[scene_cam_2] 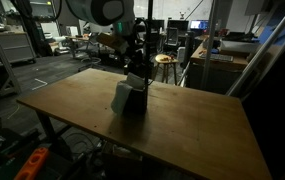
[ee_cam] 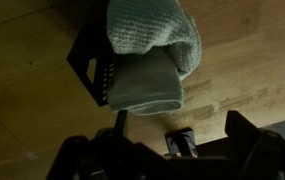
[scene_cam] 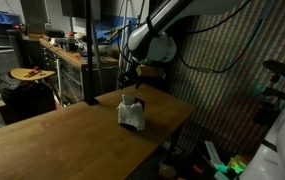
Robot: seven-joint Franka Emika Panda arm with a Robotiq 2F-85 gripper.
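A pale grey-green towel [ee_cam: 152, 45] lies folded over a black rack [ee_cam: 90, 72] that stands on the wooden table [ee_cam: 242, 70]. In both exterior views the towel on its rack [scene_cam: 131, 113] [scene_cam_2: 130, 97] sits near the middle of the table. My gripper [scene_cam: 129, 88] [scene_cam_2: 135, 66] hangs just above it, apart from the cloth. In the wrist view the gripper [ee_cam: 172, 148] stands open, with bare wood and a dark post foot between the fingers and one dark finger [ee_cam: 247, 135] at the right. The towel is just beyond the fingertips.
The table's edges [scene_cam: 187, 112] [scene_cam_2: 42, 108] fall off to a dim workshop floor. A stool with a round top [scene_cam: 32, 75] and benches with clutter [scene_cam: 67, 50] stand behind. Another stool [scene_cam_2: 165, 60] and frames stand past the far edge.
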